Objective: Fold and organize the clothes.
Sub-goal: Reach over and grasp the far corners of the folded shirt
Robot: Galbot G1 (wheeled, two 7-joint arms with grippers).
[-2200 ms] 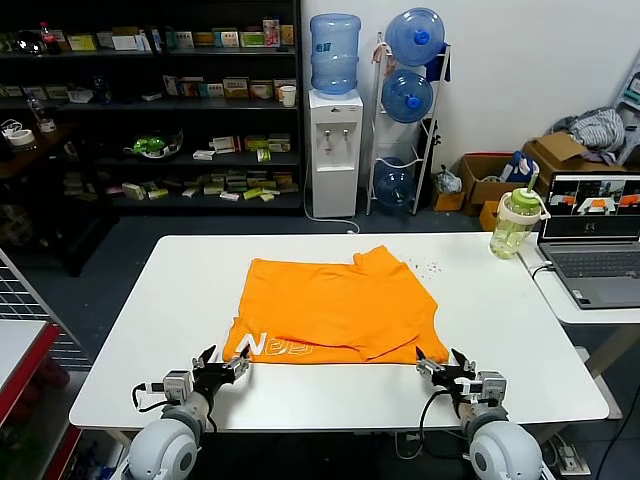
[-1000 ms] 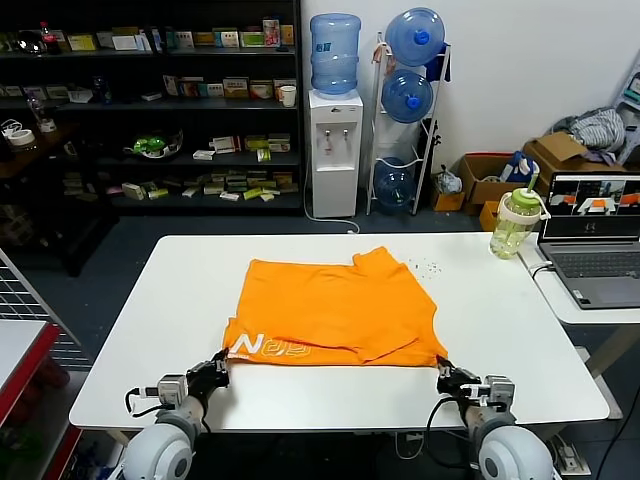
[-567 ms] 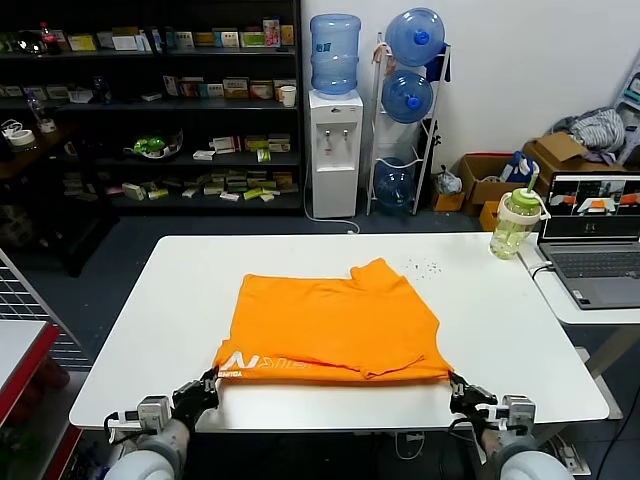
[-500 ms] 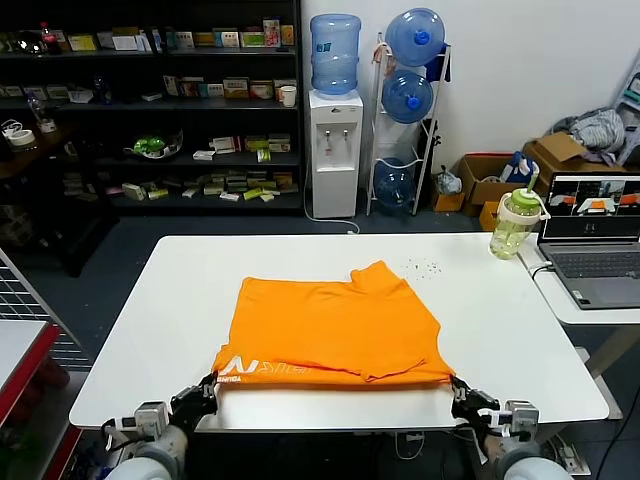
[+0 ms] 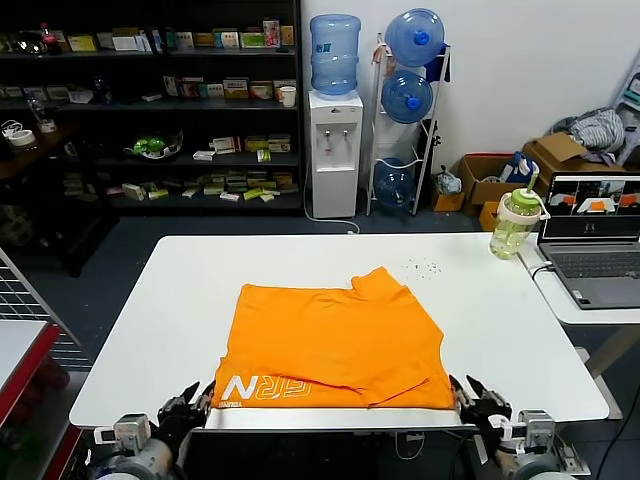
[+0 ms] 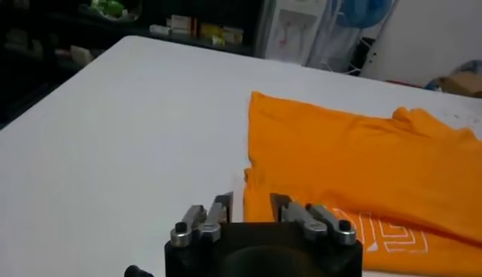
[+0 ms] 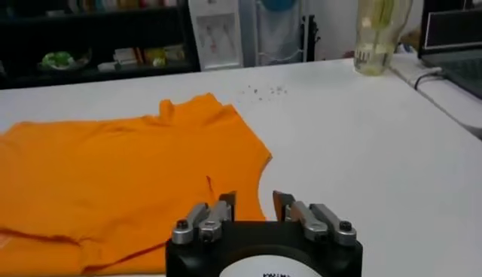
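The orange T-shirt lies folded flat on the white table, its near hem along the table's front edge. White lettering shows on the near left strip. My left gripper is open at the front edge, just off the shirt's near left corner. My right gripper is open just off the near right corner. In the left wrist view the open gripper frames the shirt's corner. In the right wrist view the open gripper sits at the shirt's edge.
A green drink bottle stands at the table's far right corner, beside a laptop on a side table. Small specks lie on the table beyond the shirt. Shelves and water bottles stand far behind.
Both grippers dragged the shirt toward the table's front edge, then opened and let it go. They have drawn back to the edge. The lettering strip now lies flat.
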